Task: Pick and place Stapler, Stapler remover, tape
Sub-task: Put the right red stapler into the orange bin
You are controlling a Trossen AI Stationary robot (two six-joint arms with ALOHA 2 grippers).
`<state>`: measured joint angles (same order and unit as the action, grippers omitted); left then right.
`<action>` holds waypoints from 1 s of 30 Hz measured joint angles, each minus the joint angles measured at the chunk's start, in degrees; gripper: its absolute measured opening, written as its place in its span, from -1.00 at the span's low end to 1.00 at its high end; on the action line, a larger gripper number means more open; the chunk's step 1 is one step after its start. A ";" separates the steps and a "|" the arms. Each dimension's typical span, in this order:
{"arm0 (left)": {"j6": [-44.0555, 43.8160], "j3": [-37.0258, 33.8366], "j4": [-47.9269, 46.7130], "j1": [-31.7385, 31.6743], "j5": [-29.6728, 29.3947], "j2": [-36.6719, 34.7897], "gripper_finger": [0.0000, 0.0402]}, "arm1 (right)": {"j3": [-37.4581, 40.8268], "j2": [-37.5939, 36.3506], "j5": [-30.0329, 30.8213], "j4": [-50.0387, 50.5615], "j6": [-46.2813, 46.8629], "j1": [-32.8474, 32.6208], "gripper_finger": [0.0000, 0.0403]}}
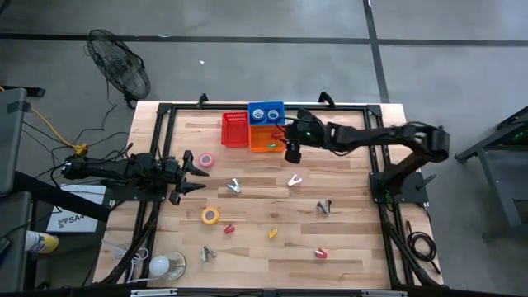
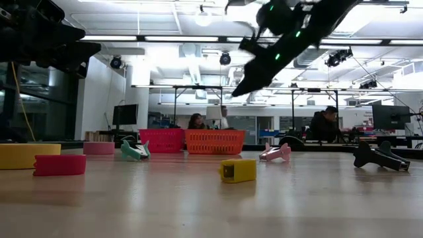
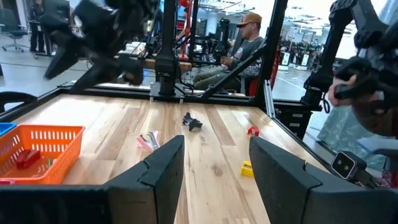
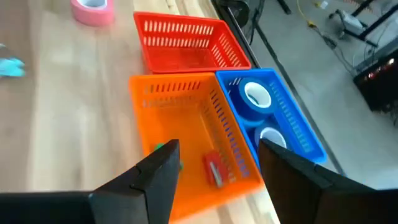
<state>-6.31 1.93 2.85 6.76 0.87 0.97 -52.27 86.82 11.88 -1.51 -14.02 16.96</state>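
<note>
My right gripper [image 1: 290, 153] hangs open above the orange basket [image 4: 186, 124], nothing between its fingers [image 4: 155, 177]. In that basket lie a red stapler [image 4: 214, 170] and a green piece [image 4: 163, 148]. The blue basket [image 4: 292, 118] beside it holds two blue tape rolls [image 4: 256, 96]. The red basket [image 4: 183, 40] shows nothing inside. A pink tape roll [image 1: 205, 159] and a yellow one [image 1: 211, 215] lie flat on the table. A teal stapler remover [image 1: 235, 187], a pink one [image 1: 294, 180] and a dark one [image 1: 324, 206] lie mid-table. My left gripper [image 1: 194, 173] waits open at the left edge.
Small pieces lie toward the near edge: a yellow block [image 1: 272, 233], two red ones [image 1: 229, 228] [image 1: 321, 253] and a grey one [image 1: 206, 253]. A light bulb [image 1: 165, 264] sits at the near left corner. People sit beyond the table's far side [image 2: 324, 125].
</note>
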 joint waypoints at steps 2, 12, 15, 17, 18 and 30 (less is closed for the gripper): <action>-0.02 0.02 -0.02 0.00 0.00 0.00 -0.11 | 0.00 -3.58 0.61 4.62 2.52 -1.19 0.04; -0.02 0.02 -0.05 0.00 0.00 0.00 -0.11 | 1.10 -14.44 2.08 22.03 14.36 -8.44 0.04; 0.00 0.00 -0.04 0.00 0.01 0.00 -0.11 | 2.25 -14.66 2.15 25.74 19.35 -11.45 0.04; -0.02 0.00 -0.04 0.00 0.00 0.02 -0.11 | 3.48 -14.64 2.11 27.63 22.66 -13.76 0.04; -0.01 0.01 -0.03 0.00 0.00 0.01 -0.11 | 4.26 -14.64 2.04 28.13 24.31 -14.98 0.04; -0.02 0.00 -0.02 0.00 0.00 0.00 -0.11 | 9.29 -14.62 1.22 30.92 43.97 -29.35 0.04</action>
<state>-6.33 1.93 2.83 6.76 0.86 0.97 -42.98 72.20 13.10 29.41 29.95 -12.39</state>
